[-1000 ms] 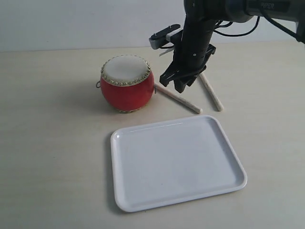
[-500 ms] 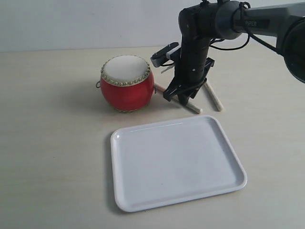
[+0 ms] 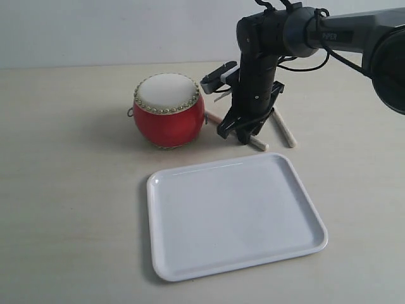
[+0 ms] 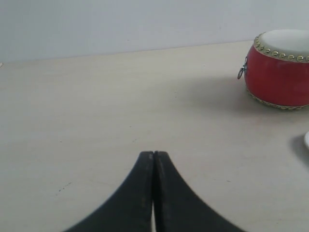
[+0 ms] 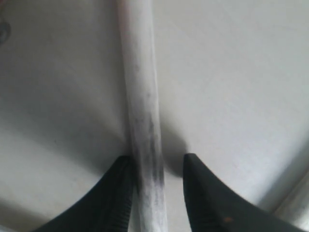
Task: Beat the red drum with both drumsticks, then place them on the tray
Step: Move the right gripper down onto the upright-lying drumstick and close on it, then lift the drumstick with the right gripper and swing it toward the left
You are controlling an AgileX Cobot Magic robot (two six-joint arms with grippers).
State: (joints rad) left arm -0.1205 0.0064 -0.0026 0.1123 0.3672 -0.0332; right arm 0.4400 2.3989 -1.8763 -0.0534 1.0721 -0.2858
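The red drum [image 3: 169, 111] with its cream head stands upright on the table, and it also shows in the left wrist view [image 4: 280, 67]. Two pale drumsticks lie to its right: one [image 3: 258, 144] runs from the drum's foot toward the tray, the other [image 3: 283, 130] lies beyond it. My right gripper [image 3: 239, 134] is down at the table, open, straddling the nearer drumstick [image 5: 140, 87]. One finger touches the stick and the other stands apart from it. The white tray [image 3: 152, 190] lies in front, with nothing on it. My left gripper [image 4: 153, 153] is shut and holds nothing, well away from the drum.
The right arm [image 3: 266, 50] leans in from the upper right above the sticks. A pale wall runs along the back of the table. The tray's rim [image 4: 306, 140] just shows in the left wrist view.
My right gripper has come down and slightly forward onto the nearer drumstick, its jaws staying apart. The drum, tray and sticks have not moved.
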